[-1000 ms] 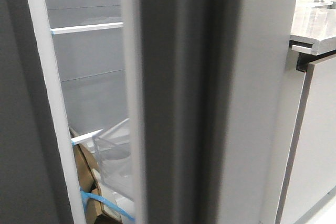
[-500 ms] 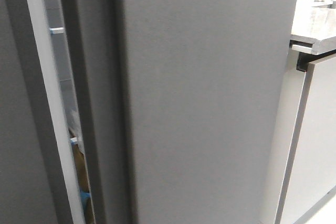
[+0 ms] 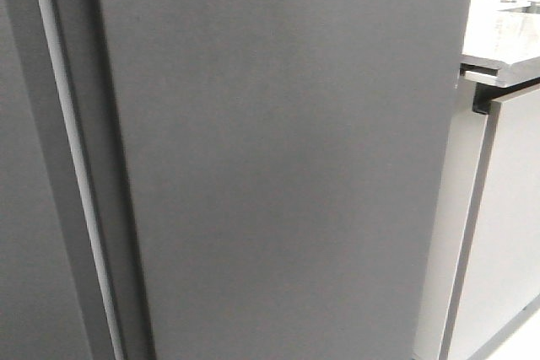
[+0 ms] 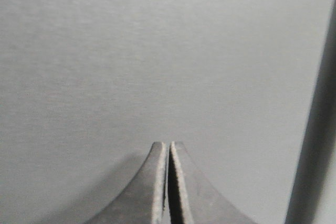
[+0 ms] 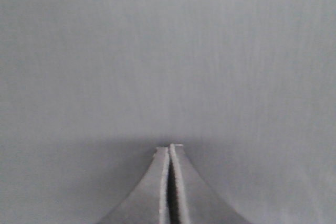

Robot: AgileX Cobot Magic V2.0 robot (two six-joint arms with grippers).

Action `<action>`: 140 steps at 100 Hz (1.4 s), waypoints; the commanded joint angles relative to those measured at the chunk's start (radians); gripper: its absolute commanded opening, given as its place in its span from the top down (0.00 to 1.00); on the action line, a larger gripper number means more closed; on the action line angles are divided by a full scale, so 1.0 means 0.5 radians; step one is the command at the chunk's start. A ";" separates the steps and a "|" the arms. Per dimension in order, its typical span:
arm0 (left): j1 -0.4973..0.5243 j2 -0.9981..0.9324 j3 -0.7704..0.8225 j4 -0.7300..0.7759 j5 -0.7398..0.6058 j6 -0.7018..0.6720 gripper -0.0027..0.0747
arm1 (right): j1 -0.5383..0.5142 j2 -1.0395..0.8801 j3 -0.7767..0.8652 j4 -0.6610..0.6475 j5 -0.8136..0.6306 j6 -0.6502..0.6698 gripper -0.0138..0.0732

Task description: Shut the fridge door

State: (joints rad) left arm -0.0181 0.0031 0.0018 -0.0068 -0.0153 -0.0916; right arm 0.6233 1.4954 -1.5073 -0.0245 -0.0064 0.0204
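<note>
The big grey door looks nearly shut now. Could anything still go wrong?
Maybe. A thin pale strip shows beside the fridge door, so it might not be fully sealed. Both the left end effector and the right end effector are shut with their tips close to a grey surface; pushing harder could scuff it or make them slip.

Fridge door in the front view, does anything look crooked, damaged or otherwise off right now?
Nothing stands out. The fridge door is a clean, unmarked dark grey panel; no interior shows past its left edge. Both the left gripper and right gripper are shut, close to its surface.
</note>
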 commanded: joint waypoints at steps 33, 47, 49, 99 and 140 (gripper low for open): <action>-0.009 0.038 0.056 -0.003 -0.154 -0.007 0.99 | -0.123 -0.097 -0.067 -0.024 -0.073 -0.001 0.93; -0.009 0.038 0.056 -0.003 -0.154 -0.007 0.99 | -0.192 -0.252 0.021 -0.122 -0.023 -0.001 0.93; -0.009 0.038 0.056 -0.003 -0.154 -0.007 0.99 | -0.206 -0.283 0.043 -0.126 -0.023 -0.001 0.93; -0.009 0.038 0.056 -0.003 -0.154 -0.007 0.99 | -0.877 -1.254 0.979 -0.126 -0.023 -0.001 0.93; -0.009 0.038 0.056 -0.003 -0.154 -0.007 0.99 | -1.318 -2.023 1.938 -0.126 -0.185 -0.001 0.93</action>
State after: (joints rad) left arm -0.0181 0.0031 0.0018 -0.0068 -0.0153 -0.0916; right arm -0.0013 0.5560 -0.6166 -0.0766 0.0247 0.0204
